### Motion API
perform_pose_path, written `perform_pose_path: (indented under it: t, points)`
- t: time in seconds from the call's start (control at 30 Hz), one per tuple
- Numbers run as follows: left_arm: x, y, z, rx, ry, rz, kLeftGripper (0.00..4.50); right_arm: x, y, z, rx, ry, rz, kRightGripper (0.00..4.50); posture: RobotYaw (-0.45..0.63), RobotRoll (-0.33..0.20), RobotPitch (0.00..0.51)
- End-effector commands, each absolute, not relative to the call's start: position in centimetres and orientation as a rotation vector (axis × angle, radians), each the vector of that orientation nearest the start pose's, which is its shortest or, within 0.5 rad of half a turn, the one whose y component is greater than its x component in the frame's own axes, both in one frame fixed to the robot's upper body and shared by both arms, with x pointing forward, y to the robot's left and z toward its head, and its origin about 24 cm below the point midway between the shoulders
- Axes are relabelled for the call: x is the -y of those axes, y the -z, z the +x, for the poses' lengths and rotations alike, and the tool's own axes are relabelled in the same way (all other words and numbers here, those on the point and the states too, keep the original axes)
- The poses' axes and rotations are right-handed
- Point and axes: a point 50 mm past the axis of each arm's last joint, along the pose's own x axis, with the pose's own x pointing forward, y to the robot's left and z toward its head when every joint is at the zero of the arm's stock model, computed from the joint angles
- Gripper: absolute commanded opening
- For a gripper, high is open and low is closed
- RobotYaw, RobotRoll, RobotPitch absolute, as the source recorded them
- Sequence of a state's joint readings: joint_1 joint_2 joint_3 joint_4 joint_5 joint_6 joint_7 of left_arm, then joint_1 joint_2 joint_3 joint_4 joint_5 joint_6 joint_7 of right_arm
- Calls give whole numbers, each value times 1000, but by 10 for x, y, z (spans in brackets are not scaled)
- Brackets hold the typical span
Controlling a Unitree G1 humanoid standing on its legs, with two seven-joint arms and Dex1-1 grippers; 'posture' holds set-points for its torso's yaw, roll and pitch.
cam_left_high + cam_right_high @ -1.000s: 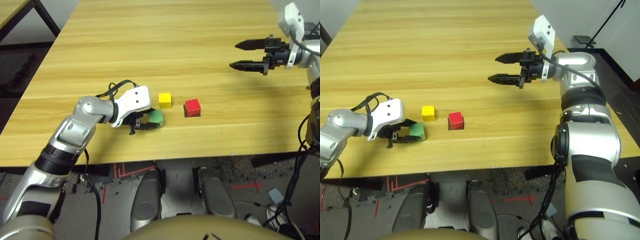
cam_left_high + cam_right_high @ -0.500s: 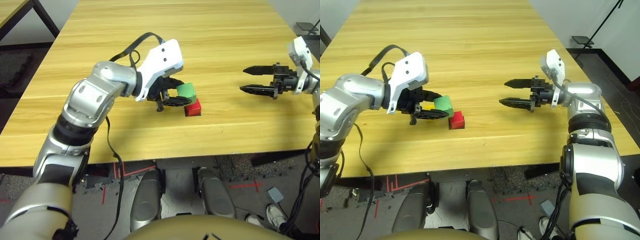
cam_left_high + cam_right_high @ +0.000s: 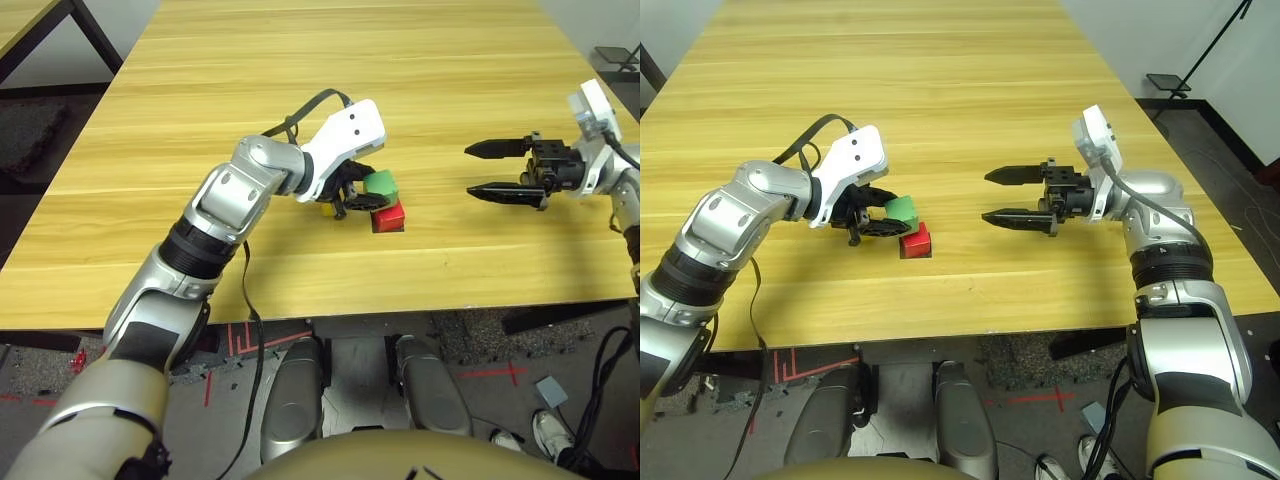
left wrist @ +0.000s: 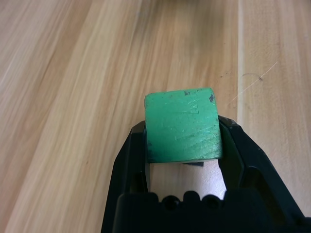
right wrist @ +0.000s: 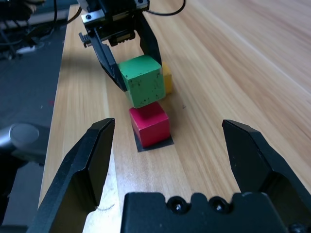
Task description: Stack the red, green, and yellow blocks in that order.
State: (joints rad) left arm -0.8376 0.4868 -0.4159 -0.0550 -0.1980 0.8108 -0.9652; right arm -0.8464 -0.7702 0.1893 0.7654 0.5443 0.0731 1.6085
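Green block (image 5: pixel 142 81) sits pinched between the left gripper's fingers (image 4: pixel 133 155), just above the red block (image 5: pixel 149 124) on its black patch (image 5: pixel 154 145); yellow block (image 5: pixel 167 78) rests behind; right gripper's fingers (image 5: pixel 92 165) are spread.

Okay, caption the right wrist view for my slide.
Left jaws grip the green block above the red block, yellow behind.

It looks like a robotics lab: silver robot arms (image 3: pixel 1185 330) with loose cables (image 3: pixel 254 350) reach over a bare wood-grain desk (image 3: pixel 300 280), and red tape marks (image 3: pixel 1035 399) line the grey floor (image 3: pixel 400 462) beside plain pale walls (image 3: pixel 1230 70).
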Motion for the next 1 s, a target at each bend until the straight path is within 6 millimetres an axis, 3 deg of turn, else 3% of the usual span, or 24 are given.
perform_pose_path:
  t: [0.03,0.63,1.0]
  points:
    - [-74,-174,308,-348,1246,532,2084,243,-180,330,-132,-1428,-193,4500,188,-17,145]
    - [-60,-166,315,-323,1268,576,2084,242,-180,327,-143,-1453,-178,4500,152,-14,154]
    - [-63,-163,317,-336,1270,626,2084,244,-178,327,-139,-1440,-159,4500,155,-13,155]
